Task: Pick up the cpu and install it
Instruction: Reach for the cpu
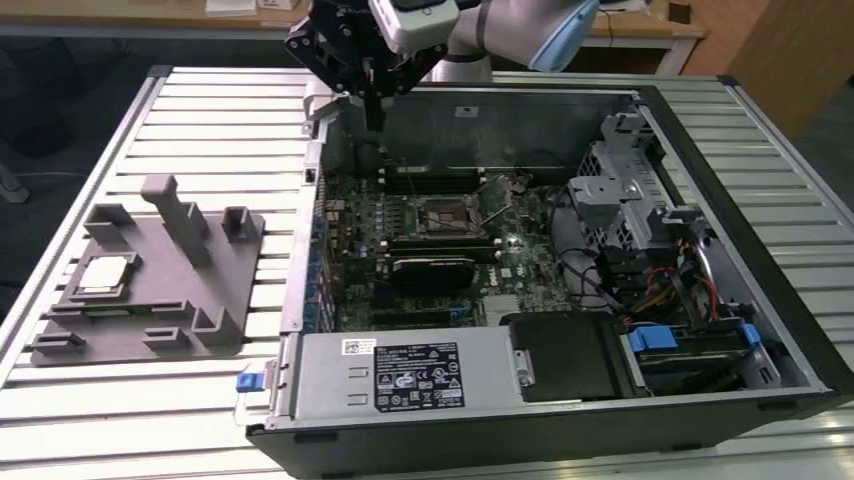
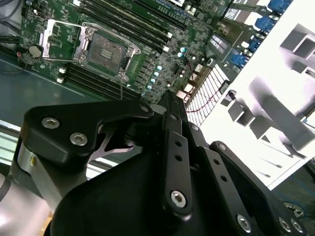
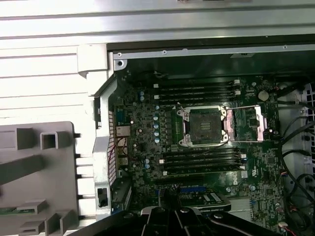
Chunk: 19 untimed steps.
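Exterior view: your gripper (image 1: 374, 120) hangs at the far wall of the open computer case (image 1: 747, 150), with its fingers pressed together and nothing held between them. The cpu (image 1: 104, 275) lies well apart from those fingertips, flat in the grey fixture tray (image 1: 200, 300) on the slatted table (image 1: 214, 100), outside the case. Far nearer the fingertips, down inside the case, you have the socket (image 1: 434, 215) with its metal frame swung open. In the first wrist view, memory sticks (image 3: 197, 91) run along both sides of it.
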Tool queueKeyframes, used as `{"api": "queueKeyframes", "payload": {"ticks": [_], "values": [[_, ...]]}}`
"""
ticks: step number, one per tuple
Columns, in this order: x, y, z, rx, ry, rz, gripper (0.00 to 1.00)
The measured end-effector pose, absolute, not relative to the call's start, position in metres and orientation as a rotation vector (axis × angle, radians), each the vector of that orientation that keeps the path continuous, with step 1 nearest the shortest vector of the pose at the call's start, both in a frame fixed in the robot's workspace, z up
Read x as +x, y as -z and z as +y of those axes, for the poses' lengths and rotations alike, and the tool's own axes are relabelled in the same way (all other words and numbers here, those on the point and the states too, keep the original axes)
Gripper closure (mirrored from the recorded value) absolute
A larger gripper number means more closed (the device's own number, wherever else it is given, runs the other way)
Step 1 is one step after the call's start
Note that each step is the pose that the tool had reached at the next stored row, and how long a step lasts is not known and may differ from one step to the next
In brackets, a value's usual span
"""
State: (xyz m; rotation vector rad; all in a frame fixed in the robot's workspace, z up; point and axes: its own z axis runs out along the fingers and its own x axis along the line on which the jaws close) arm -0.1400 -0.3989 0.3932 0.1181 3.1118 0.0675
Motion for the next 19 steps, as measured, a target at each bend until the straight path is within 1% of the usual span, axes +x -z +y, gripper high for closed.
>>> {"api": "queueKeyframes", "payload": {"ticks": [19], "values": [[-0.171, -0.393, -0.399, 0.118, -0.068, 3.109, 0.89]]}}
